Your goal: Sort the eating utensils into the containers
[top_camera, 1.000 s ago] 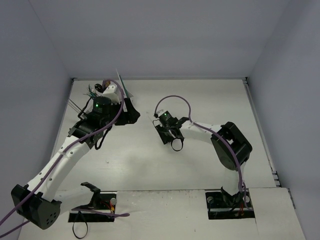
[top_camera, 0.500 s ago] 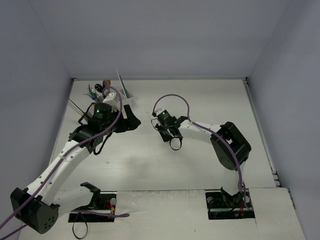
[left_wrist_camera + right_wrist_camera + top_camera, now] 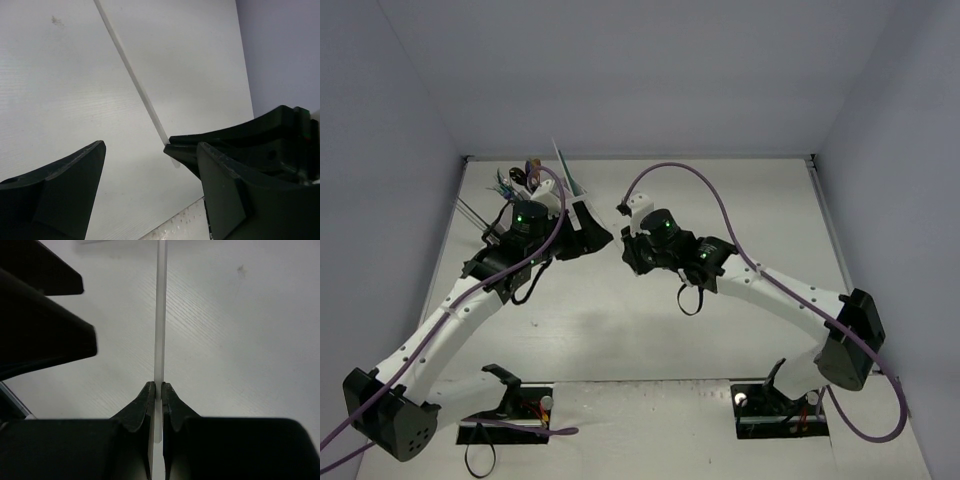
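Well out over the white tabletop (image 3: 740,190), two white robot arms trailing purple cables lean toward each other and meet just right of a cluster of coloured metal eating utensils (image 3: 512,182) standing at the far-left corner. The left arm (image 3: 440,325) stretches up close beside that cluster, while the right arm (image 3: 780,290) reaches in from the opposite side. The left gripper (image 3: 151,147) has its black fingers spread wide and holds nothing. The right gripper (image 3: 160,386), right of the cluster and almost tip to tip with its partner, is clamped tight on a thin pale stick (image 3: 161,315), which runs straight out past its fingertips, close beside the left gripper's fingers.
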`<move>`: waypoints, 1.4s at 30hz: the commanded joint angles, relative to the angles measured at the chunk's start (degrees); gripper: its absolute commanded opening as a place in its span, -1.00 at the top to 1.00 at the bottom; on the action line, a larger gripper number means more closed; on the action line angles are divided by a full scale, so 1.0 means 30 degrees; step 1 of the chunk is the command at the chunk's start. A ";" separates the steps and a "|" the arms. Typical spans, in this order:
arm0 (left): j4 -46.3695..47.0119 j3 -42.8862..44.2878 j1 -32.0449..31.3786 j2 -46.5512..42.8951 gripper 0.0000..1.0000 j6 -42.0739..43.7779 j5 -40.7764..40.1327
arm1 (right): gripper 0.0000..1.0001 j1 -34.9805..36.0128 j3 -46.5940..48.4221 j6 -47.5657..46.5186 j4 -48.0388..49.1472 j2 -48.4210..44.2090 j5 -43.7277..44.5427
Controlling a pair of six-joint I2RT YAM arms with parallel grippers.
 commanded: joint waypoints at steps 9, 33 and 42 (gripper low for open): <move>0.4013 0.1814 -0.0324 0.0916 -0.36 -0.1777 -0.0490 | 1.00 0.0266 -0.0033 0.0376 0.2033 -0.2603 -0.0998; 0.4843 0.4271 -0.0275 0.3794 1.00 0.2543 -0.4806 | -0.48 -0.0707 -0.0033 0.0518 0.2703 -0.1289 0.1759; 0.6697 0.9853 0.2334 1.0022 1.00 0.7674 -0.8985 | -0.59 -0.3187 -0.1927 0.0234 0.2729 -0.1267 0.2220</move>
